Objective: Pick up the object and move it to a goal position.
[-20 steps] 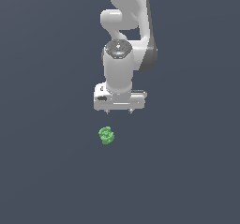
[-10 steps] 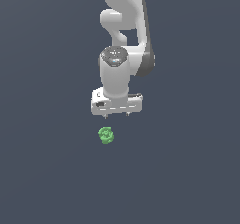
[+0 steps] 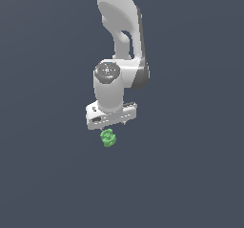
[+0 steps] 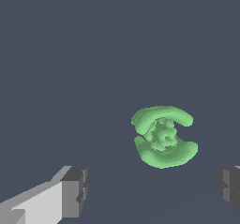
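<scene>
The object [image 3: 108,138] is a small bright green knobbly lump with a swirled top, lying on the dark grey floor. In the wrist view the object [image 4: 163,136] shows large, beyond the line between the two fingertips [image 4: 75,192]. My white gripper [image 3: 112,125] hangs just above the object in the exterior view, its body partly covering the fingers. The gripper [image 4: 152,190] is open, its fingers spread wide with nothing between them.
The white arm [image 3: 120,36] rises from the gripper toward the top of the exterior view. The plain dark grey floor [image 3: 190,174] surrounds the object on all sides.
The gripper has come down and shifted slightly toward the object, closing the gap until it sits just above it. The object has not moved.
</scene>
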{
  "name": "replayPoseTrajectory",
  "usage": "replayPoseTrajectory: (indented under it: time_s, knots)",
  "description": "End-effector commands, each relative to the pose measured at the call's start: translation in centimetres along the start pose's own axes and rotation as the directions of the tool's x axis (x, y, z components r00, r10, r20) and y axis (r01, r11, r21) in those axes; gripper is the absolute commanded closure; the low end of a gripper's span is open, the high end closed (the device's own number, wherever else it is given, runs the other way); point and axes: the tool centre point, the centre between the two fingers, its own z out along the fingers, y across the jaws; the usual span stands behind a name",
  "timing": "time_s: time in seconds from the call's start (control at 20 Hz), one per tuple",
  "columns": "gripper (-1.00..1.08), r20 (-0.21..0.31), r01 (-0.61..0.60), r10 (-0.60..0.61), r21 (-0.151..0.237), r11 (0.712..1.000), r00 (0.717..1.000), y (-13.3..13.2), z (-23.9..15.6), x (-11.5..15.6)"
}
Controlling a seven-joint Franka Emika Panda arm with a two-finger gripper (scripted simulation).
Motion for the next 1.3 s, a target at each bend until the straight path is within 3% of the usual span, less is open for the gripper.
replayPoseTrajectory:
  time_s: [0.0,0.5,0.95,1.25]
  knots:
    - [-0.92,-0.001,0.050,-0.050,0.000,0.999,0.999,0.8,0.9,0.3]
    - [-0.92,-0.004,0.165,-0.165,0.002,0.986,0.986,2.9,3.0,0.9]
    - [-0.92,-0.003,0.175,-0.175,0.002,0.985,0.985,3.1,3.6,0.9]
    - [-0.92,-0.004,0.178,-0.178,0.002,0.984,0.984,3.0,6.3,0.8]
